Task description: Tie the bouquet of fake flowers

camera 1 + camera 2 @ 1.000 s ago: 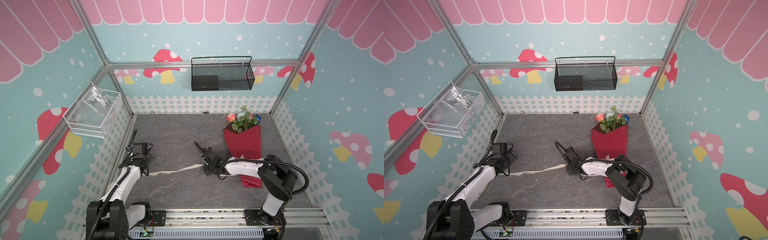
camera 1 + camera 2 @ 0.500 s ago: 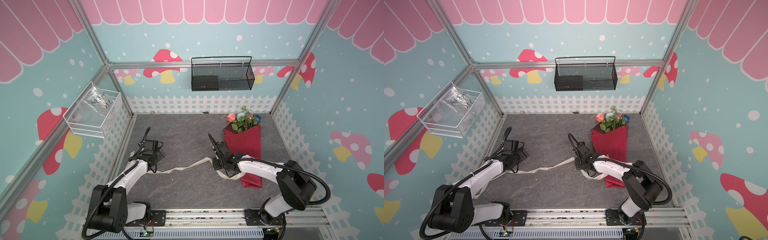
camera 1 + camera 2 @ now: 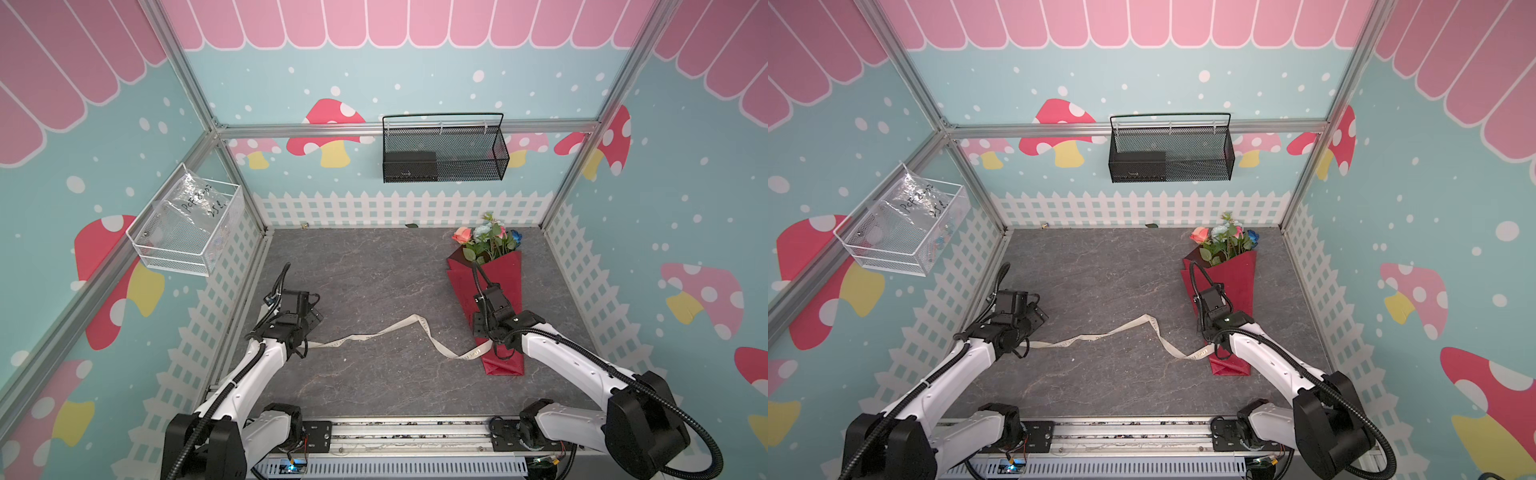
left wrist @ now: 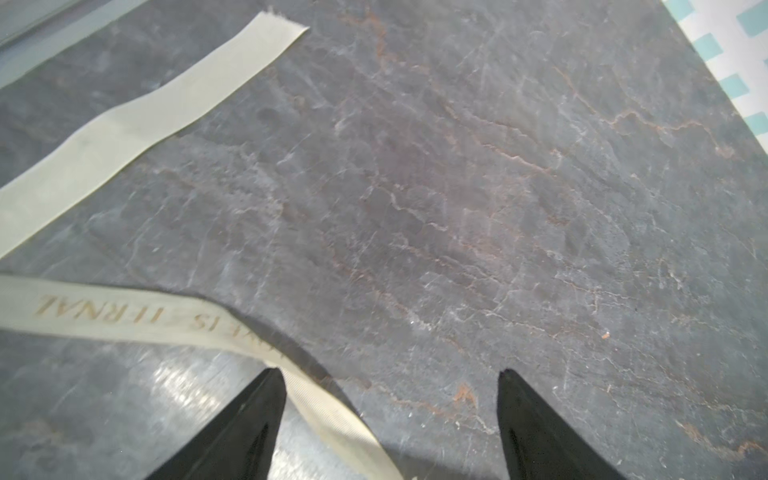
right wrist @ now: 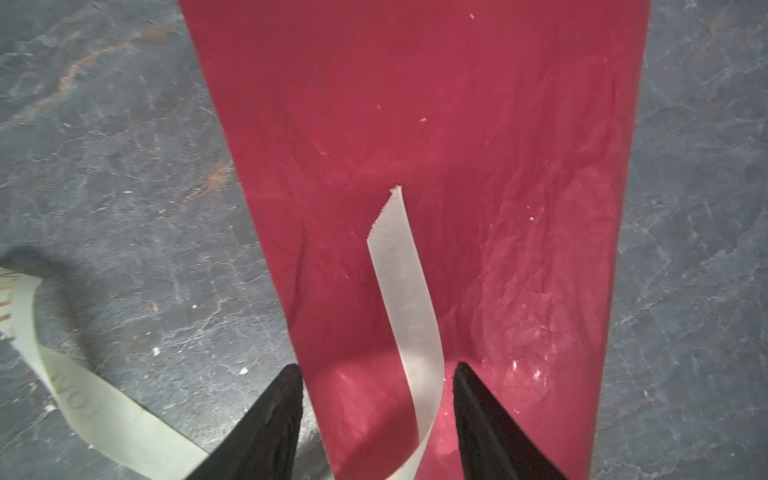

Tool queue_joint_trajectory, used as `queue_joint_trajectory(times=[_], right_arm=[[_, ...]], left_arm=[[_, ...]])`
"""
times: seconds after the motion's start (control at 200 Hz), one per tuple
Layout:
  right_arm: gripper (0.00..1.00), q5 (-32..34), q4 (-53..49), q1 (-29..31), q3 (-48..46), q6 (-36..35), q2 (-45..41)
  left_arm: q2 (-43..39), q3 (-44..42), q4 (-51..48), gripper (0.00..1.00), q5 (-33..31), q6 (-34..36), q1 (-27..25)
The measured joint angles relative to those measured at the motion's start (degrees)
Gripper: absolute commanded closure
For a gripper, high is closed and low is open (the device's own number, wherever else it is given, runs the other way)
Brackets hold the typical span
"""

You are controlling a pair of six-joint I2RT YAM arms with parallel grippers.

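Left wrist view looks down on the left gripper (image 4: 389, 372): its two black fingers stand well apart over the grey stone-patterned table (image 4: 498, 187). The cream ribbon (image 4: 124, 318) with gold lettering passes close by one finger, loose and not pinched, and its cut end lies flat farther off.

In both top views a white wire basket (image 3: 183, 253) holding a clear plastic bag hangs on the left wall. The left arm reaches over the near left of the table. From under its wrist the ribbon runs right across the table, rises to a kink near the middle, then drops back toward the right arm. A black mesh basket (image 3: 469, 162) hangs on the far wall.

The bouquet of fake flowers (image 3: 505, 270) lies on the right side of the table, with the flower heads toward the far wall and the narrow end of its red wrapping paper (image 5: 415, 104) toward the near edge. The right gripper (image 5: 377, 365) sits over the paper's near half. In the right wrist view its fingers are parted, and the ribbon's other end lies between them on the paper, unclamped.
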Motion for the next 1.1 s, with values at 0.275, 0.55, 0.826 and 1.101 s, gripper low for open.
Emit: queue_joint_trajectory(times=[0.275, 0.55, 0.826, 1.101], right_arm=[[0.35, -2.6, 2.4, -5.1, -5.1, -0.7, 1.0], [0.64, -5.7, 6.9, -6.7, -6.8, -1.4, 2.7], [0.98, -6.4, 9.4, -7.5, -6.9, -1.5, 2.4], [1.00, -8.9, 8.5, -7.4, -5.7, -4.8, -5.3]], left_arm=[[-5.1, -9.2, -6.4, 0.21, 0.0, -8.2, 9.6], [-0.1, -10.6, -0.2, 0.21, -0.9, -10.5, 11.8], [10.3, -7.2, 10.6, 0.32, -3.2, -7.0, 12.2], [21.2, -1.0, 21.1, 0.31, 0.9, -2.4, 12.3]])
